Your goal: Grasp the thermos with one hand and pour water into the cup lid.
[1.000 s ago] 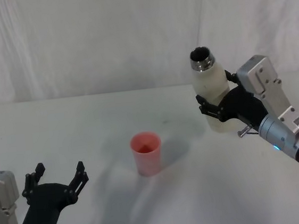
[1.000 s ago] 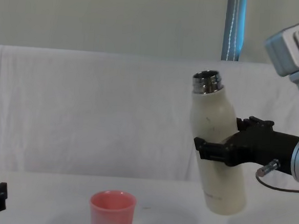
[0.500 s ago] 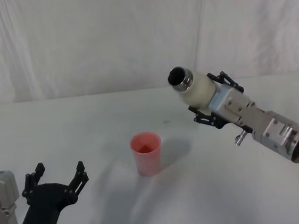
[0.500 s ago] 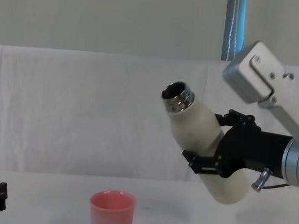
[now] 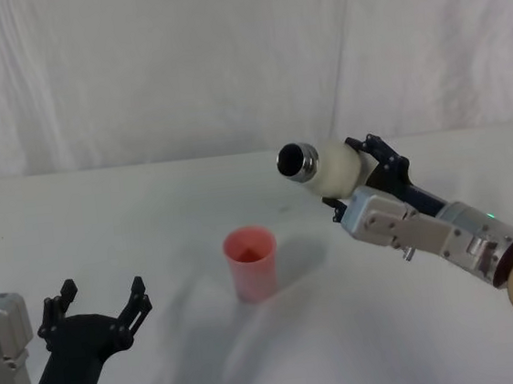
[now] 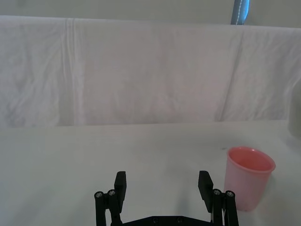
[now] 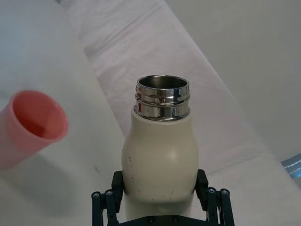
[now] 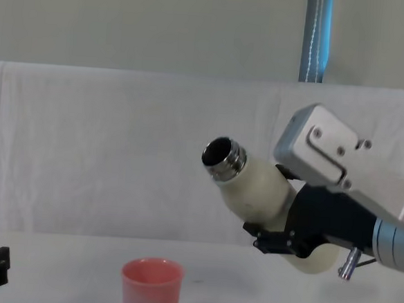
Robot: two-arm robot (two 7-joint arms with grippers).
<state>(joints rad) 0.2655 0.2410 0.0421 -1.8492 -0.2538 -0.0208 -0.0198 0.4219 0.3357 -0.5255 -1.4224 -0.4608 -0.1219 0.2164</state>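
Above the table (image 5: 149, 221), at about three o'clock from the cup lid (image 5: 252, 263), the right tool (image 5: 358, 177) clenches the thermos (image 5: 332, 167) mid-body, tilted with its steel mouth toward nine o'clock, short of the rim, seemingly readying a pour. Left tool (image 5: 95, 312) rests released at seven o'clock.

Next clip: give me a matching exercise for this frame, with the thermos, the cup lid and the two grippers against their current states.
Things:
1. thermos
2. cup lid
3. left gripper
4. right gripper

States:
A. open, holding nothing, low at the robot's left
B. standing upright on the table
C. tilted in the air, open steel neck toward the cup
D. clamped round the cream bottle's body

Pairs: 1-C, 2-B, 3-A, 4-D
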